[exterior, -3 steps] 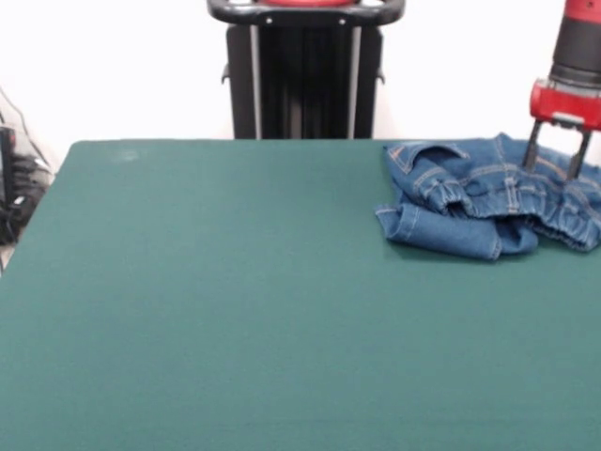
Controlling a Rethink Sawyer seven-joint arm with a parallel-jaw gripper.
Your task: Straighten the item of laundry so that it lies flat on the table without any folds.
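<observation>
My end effector hangs open, fingertips hovering above the bunched-up jeans at the desk's far right.

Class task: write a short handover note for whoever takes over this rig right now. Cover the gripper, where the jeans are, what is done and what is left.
Gripper: open, two fingers pointing down above the top of the jeans; nothing looks pinched between them yet.
Jeans: bunched in a heap near the far right corner of the green table, waistband and legs folded over each other; the heap runs to the picture's right edge.
Done: the arm is in place over the heap, nothing more.
Left: grip an edge, pull the jeans out and spread them flat with no folds.
</observation>
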